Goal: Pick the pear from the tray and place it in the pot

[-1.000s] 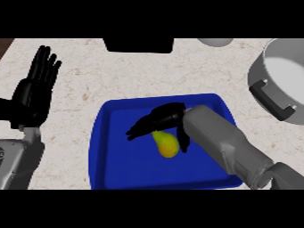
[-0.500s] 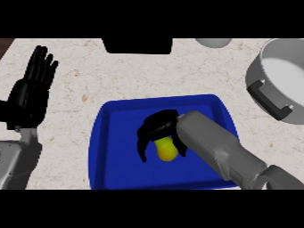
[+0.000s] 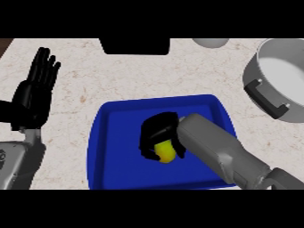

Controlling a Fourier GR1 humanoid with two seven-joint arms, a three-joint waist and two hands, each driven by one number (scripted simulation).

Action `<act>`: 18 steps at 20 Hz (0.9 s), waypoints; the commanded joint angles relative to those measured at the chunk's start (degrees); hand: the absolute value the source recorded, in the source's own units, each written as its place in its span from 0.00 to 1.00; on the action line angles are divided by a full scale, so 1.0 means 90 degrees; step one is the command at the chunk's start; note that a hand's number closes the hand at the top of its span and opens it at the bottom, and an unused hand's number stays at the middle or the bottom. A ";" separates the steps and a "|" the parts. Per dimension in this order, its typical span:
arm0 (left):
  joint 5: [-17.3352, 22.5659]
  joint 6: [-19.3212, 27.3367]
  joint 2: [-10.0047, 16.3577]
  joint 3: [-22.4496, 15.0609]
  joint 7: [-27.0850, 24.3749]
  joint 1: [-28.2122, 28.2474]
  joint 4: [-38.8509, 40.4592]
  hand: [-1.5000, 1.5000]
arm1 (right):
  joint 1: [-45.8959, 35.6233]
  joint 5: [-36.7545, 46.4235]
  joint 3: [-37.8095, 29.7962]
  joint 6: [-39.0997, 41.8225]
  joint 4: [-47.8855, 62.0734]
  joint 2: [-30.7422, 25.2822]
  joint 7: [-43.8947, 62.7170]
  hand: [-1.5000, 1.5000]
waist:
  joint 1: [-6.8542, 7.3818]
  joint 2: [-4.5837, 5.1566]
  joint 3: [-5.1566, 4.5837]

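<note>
Head view: right hand curls over pear in tray.

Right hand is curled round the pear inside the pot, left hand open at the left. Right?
No. The right hand is curled round the pear inside the blue tray, not the pot, which stands apart at the upper right. The head view shows this. The left hand is open at the left, as stated.
</note>
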 commanded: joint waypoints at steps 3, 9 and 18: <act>0.0224 -0.0349 0.0352 0.0346 0.0157 0.0153 -0.0201 0.50 | 0.0215 -0.0243 -0.0710 -0.0359 0.0123 -0.0023 -0.0696 1.00 | 0.0024 0.0062 0.0039; 0.0086 -0.0081 0.0114 0.0219 0.0096 0.0109 -0.0043 0.50 | -0.0627 -0.0959 -0.2198 -0.1414 0.1622 -0.0477 0.3541 1.00 | -0.0273 -0.0049 -0.0012; 0.0025 -0.0104 0.0113 0.0129 0.0144 0.0152 -0.0028 0.50 | -0.2013 -0.1137 -0.2926 -0.4226 0.2843 -0.0748 0.7652 1.00 | -0.0088 -0.0128 -0.0032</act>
